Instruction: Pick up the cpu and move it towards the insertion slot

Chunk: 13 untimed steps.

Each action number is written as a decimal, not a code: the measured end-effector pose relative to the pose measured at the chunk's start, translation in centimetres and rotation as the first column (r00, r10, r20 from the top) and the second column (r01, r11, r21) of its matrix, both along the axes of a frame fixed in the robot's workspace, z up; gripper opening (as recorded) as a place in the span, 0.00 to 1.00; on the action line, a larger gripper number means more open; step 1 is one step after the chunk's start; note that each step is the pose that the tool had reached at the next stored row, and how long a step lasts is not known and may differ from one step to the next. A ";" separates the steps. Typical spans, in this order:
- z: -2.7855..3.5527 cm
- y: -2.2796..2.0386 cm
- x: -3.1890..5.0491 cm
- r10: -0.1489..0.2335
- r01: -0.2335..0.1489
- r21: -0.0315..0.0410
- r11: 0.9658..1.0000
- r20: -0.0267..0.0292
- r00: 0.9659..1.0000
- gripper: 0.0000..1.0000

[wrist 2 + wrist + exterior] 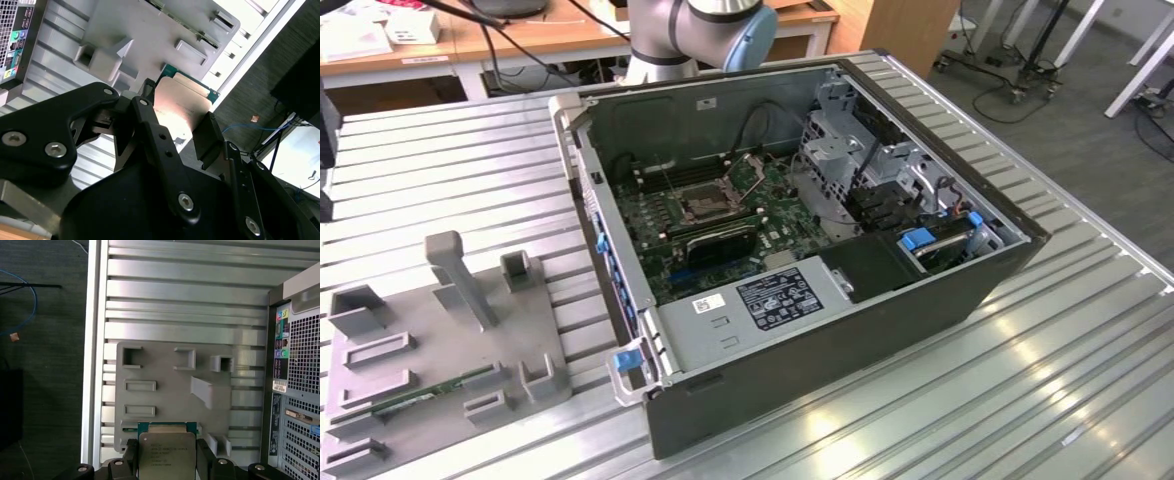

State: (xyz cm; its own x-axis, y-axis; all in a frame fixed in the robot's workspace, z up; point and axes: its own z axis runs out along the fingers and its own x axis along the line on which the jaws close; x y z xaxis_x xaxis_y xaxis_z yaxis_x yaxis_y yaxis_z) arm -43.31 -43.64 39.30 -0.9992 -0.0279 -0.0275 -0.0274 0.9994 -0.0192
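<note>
Pincer [167, 460] clenched on cpu [166, 452], fingers [131, 459] pressing two opposite edges, silvery top showing in both wrist views. Cpu held above grey tray [165, 390] on ribbed metal surface [175, 290]. Insertion slot [704, 197] on green motherboard [781, 235] inside open computer case [854, 330], well apart from tray.

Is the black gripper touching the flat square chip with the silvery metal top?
Touching. In the first wrist view the black gripper clamps the flat square silvery-topped chip by two opposite edges, no gap showing.
</note>
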 end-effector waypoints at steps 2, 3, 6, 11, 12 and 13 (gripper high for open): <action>0.00 0.01 0.12 0.000 0.000 0.000 1.000 0.000 1.000 0.55; -0.01 0.01 0.14 0.000 0.000 0.000 1.000 0.000 1.000 0.55; 0.00 0.00 0.17 0.000 0.000 0.000 1.000 0.000 1.000 0.55; 0.04 0.00 0.17 0.000 0.000 0.000 1.000 0.000 1.000 0.55; 0.05 0.00 0.17 0.000 0.000 0.000 1.000 0.000 1.000 0.55; 0.06 0.00 0.17 0.000 0.000 0.000 1.000 0.000 1.000 0.55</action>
